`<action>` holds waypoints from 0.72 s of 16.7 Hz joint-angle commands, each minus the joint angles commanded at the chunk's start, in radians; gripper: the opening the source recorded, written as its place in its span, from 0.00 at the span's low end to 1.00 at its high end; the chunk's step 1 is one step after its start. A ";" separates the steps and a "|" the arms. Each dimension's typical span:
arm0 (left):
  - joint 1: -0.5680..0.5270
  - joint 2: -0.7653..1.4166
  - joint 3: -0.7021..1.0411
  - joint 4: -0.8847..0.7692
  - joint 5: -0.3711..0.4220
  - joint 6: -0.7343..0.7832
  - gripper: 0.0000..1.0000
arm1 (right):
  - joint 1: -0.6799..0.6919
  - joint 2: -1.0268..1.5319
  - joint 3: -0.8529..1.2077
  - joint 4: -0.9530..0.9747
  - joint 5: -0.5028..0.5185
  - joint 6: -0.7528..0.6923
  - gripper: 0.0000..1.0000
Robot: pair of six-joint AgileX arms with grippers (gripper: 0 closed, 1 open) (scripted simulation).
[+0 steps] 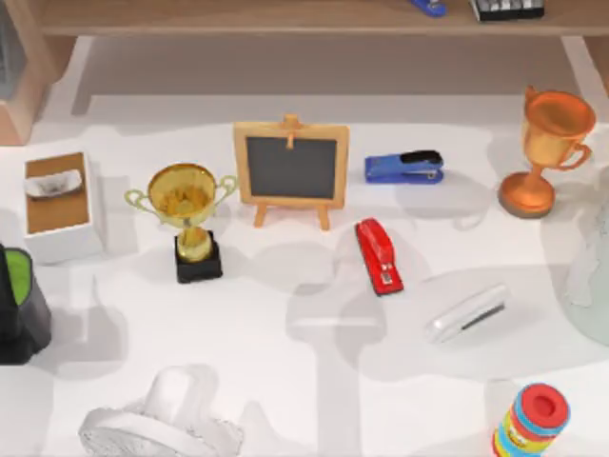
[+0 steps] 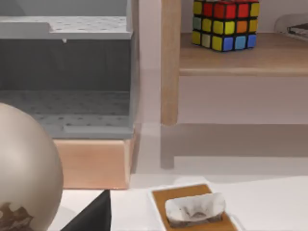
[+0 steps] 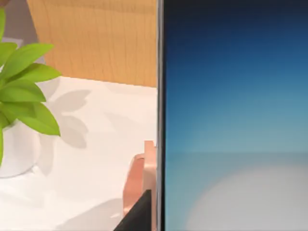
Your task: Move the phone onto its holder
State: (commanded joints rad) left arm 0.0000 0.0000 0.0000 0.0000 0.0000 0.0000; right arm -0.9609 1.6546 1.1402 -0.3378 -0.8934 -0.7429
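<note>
The phone [image 3: 236,120] stands very close in the right wrist view. Its screen glows blue, with a pale round patch low down, and its slim edge runs straight up the picture. The pinkish holder [image 3: 138,185] sits on the white table right beside that edge, partly hidden by the phone. I cannot tell whether the phone rests on the holder. A pale see-through object is at the top view's right edge. A white object lies at the front left of the table.
On the table are a red stapler [image 1: 379,255], a blue stapler [image 1: 404,167], a silver slim object [image 1: 468,312], a chalkboard easel [image 1: 290,171], a gold trophy [image 1: 188,219], a bronze trophy [image 1: 547,152], a tissue box [image 1: 57,205] and a striped can [image 1: 533,421]. A potted plant [image 3: 21,96] stands near the holder.
</note>
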 joint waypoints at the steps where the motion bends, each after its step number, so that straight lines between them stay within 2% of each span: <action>1: 0.000 0.000 0.000 0.000 0.000 0.000 1.00 | 0.020 0.019 -0.008 0.029 -0.001 0.009 0.00; 5: 0.000 0.000 0.000 0.000 0.000 0.000 1.00 | 0.072 0.102 -0.008 0.114 -0.018 0.036 0.00; 9: 0.000 0.000 0.000 0.000 0.000 0.000 1.00 | 0.073 0.104 -0.007 0.116 -0.019 0.037 0.00; 12: 0.000 0.000 0.000 0.000 0.000 0.000 1.00 | 0.073 0.104 -0.007 0.116 -0.019 0.037 0.23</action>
State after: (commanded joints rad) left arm 0.0000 0.0000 0.0000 0.0000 0.0000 0.0000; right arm -0.8877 1.7590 1.1328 -0.2214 -0.9121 -0.7061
